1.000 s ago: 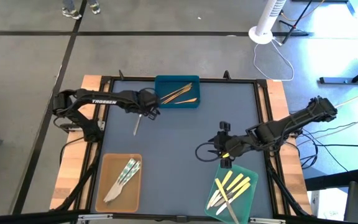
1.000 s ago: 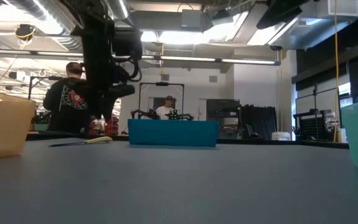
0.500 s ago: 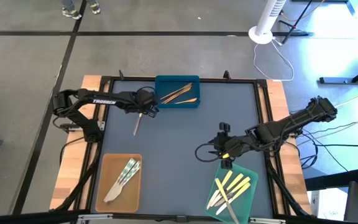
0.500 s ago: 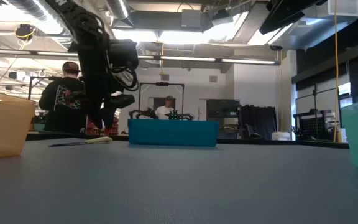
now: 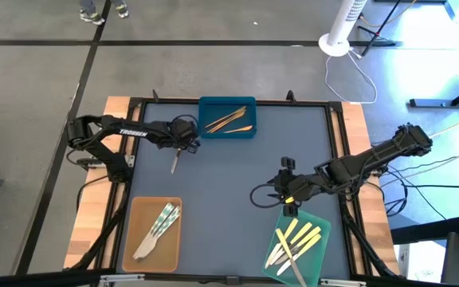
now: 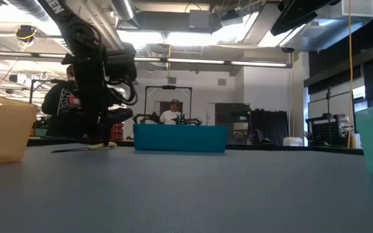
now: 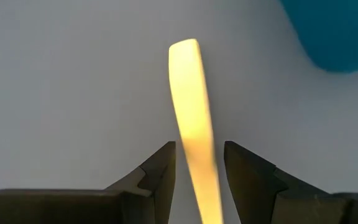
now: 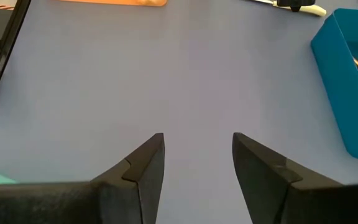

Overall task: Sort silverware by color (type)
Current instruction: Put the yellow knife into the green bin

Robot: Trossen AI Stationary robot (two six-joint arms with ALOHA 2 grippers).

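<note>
A pale yellow utensil [image 5: 175, 163] lies flat on the grey mat, left of the blue tray [image 5: 212, 104]. My left gripper [image 7: 199, 146] is low over its far end, open, pointing steeply down, with a finger on either side of the handle [image 7: 188, 93] and a narrow gap showing on each side. In the low view the left gripper [image 6: 102, 137] stands just above the utensil [image 6: 76, 148]. My right gripper [image 5: 280, 191] hangs open and empty above the mat near the green tray [image 5: 315, 220].
The blue tray holds brown utensils [image 5: 229, 120]. The tan tray [image 5: 140, 214] at the near left holds silvery ones [image 5: 159, 223]. The green tray holds yellow ones [image 5: 297, 239]. Bare mat lies in the middle. People stand in the room beyond the table.
My left gripper has sunk toward the mat and moved a little toward the table's left edge, coming down over the yellow utensil's far end. Its fingers keep the same gap. The utensil has not moved.
</note>
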